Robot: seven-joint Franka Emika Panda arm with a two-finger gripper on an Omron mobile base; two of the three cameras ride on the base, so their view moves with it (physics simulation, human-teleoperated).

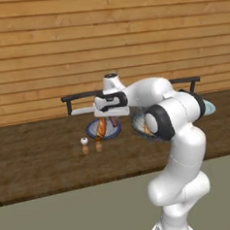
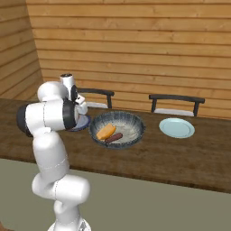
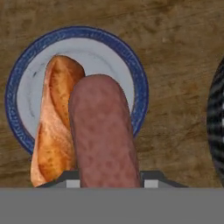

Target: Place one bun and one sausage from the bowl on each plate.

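One sausage (image 3: 104, 135) — thick, reddish-brown, speckled | gripper (image 3: 109, 181) — jaws clamped on it, above bun (image 3: 54, 122) on blue-rimmed plate (image 3: 26, 65)

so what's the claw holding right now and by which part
The claw holds a sausage by one end, above the blue-rimmed plate where a bun already lies.

White arm bent leftward, end effector (image 1: 107, 118) pointing down, clamped

Wood-plank wall (image 2: 135, 40), dark chairs (image 2: 176, 101)
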